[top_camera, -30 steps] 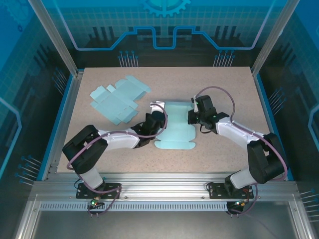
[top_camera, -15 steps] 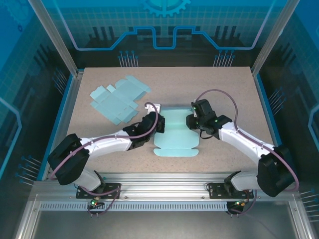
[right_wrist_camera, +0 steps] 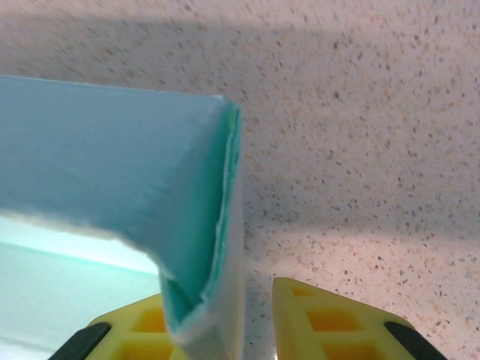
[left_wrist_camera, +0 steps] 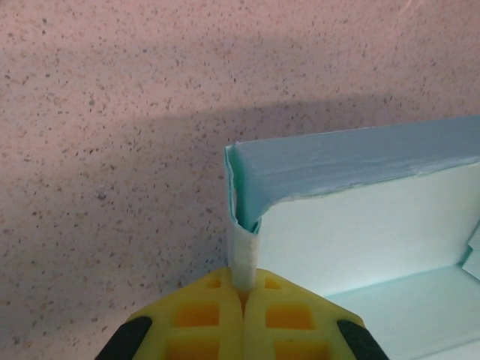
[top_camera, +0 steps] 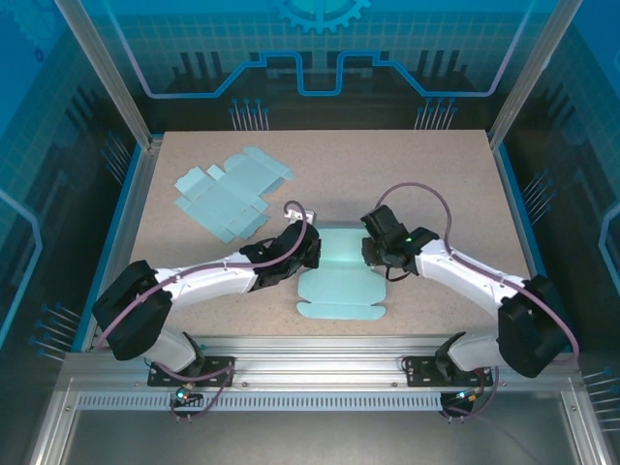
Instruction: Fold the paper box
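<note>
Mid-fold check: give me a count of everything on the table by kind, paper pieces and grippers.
flat paper sheet, far left of the table: 1
partly folded paper box, centre: 1
Grippers: 2, the left gripper pinching a box wall, the right gripper open beside the opposite edge
Total: 4

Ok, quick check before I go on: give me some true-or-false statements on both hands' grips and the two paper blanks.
1. The left hand is shut on a corner of the box blank. True.
2. The right hand is clamped tight on the box blank. False: bare table shows between the box blank's edge and one finger.
3. A second blank lies flat at the table's far left. True.
4. The two blanks touch. False: they lie apart.
</note>
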Tool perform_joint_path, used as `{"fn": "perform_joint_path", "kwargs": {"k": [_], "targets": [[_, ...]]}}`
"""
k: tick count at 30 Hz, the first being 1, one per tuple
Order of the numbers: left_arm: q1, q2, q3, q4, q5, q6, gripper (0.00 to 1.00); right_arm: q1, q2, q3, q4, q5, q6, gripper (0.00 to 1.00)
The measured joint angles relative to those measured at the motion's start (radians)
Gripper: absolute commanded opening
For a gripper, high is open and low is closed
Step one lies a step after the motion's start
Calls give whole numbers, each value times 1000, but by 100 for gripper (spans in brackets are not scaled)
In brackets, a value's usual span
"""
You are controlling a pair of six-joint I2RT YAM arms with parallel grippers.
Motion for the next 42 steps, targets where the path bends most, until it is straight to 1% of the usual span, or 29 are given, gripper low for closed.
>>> {"fn": "perform_joint_path", "kwargs": {"k": [4,10,14,17,18,19,20,24,27,33,36,39,42], "targets": [[-3,6,32,-69,0,1,0,40,89,47,-39,63,40,20],[-2,43,67,-119,-4,0,0,89,227,146,-125,161,99,18],[16,70,73,-134,4,-4,0,119,339,229,-188,219,145,15],[38,76,72,-138,26,-20,0,132,382,272,-220,249,167,15],[47,76,71,-136,34,-24,3,137,394,284,-227,257,172,14],[58,76,67,-130,49,-29,11,140,409,299,-234,265,178,14],[66,76,63,-127,60,-31,16,143,421,311,-239,272,181,14],[94,69,43,-95,86,-58,32,146,457,344,-263,301,183,13],[112,41,22,-64,105,-67,46,146,475,362,-289,320,183,12],[137,-66,-26,-47,125,-82,63,144,507,401,-335,330,178,13],[153,-153,-62,-45,132,-81,72,138,522,422,-352,321,153,13],[195,-264,-108,-53,133,-90,82,125,554,467,-391,305,114,14],[249,-386,-154,-78,125,-93,87,114,599,521,-430,296,72,14]]}}
